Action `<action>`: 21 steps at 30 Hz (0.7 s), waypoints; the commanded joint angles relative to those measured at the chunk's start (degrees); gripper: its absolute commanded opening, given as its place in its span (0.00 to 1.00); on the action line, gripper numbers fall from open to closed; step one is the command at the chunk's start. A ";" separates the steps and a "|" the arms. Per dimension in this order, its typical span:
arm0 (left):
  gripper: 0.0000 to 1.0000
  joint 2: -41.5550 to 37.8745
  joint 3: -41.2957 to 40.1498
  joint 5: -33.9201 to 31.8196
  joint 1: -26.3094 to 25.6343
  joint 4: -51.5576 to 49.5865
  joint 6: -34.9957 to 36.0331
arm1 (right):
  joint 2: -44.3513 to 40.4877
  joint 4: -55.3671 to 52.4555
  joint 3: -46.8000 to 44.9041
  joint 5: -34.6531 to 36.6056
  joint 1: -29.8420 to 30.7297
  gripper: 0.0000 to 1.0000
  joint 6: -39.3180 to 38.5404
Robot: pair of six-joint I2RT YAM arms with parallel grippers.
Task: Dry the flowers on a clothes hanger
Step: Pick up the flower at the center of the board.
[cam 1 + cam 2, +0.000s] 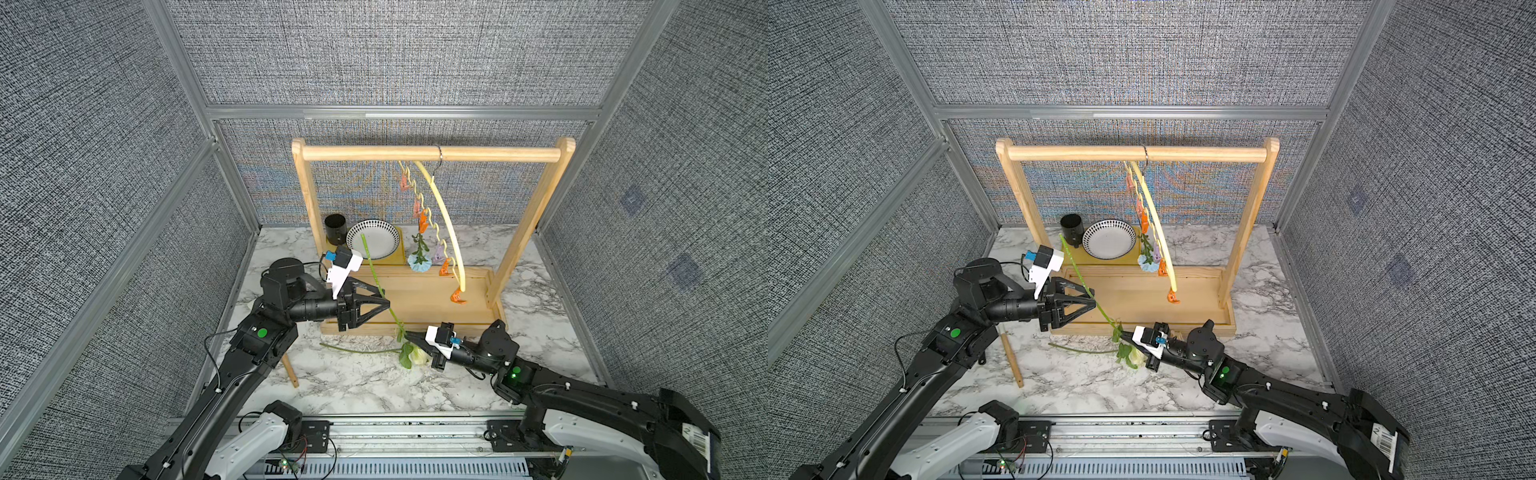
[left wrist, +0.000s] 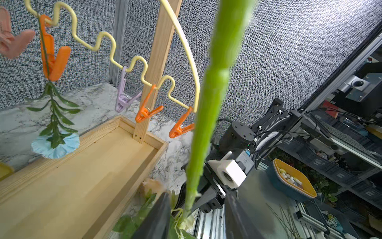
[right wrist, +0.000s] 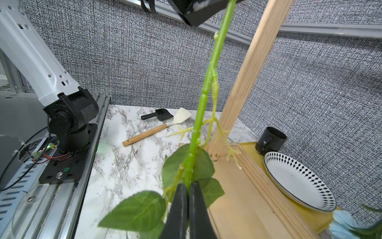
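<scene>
The long green stem (image 1: 371, 266) is pinched shut near its leaves by the right gripper (image 1: 409, 336), near and left of the clothes hanger (image 1: 446, 224); the left gripper (image 1: 384, 300) is spread around its middle, unclamped. If released too soon, the stem could be dropped onto the bench (image 1: 540, 332)

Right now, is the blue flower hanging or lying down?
Hanging: an orange clip on the hanger pinches the blue flower, bloom downward.
</scene>
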 commanded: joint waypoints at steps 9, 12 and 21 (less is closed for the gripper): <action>0.02 1.75 0.72 0.52 -0.42 -0.23 3.05 | 0.59 3.67 -0.32 1.51 0.04 0.00 2.13; 0.02 1.96 0.85 0.01 -0.43 -0.66 3.82 | 1.03 3.47 -0.04 1.56 0.04 0.04 2.60; 0.02 1.43 2.36 -11.41 -0.42 -7.39 11.38 | -4.45 -11.47 -0.15 -3.10 -0.91 0.44 1.64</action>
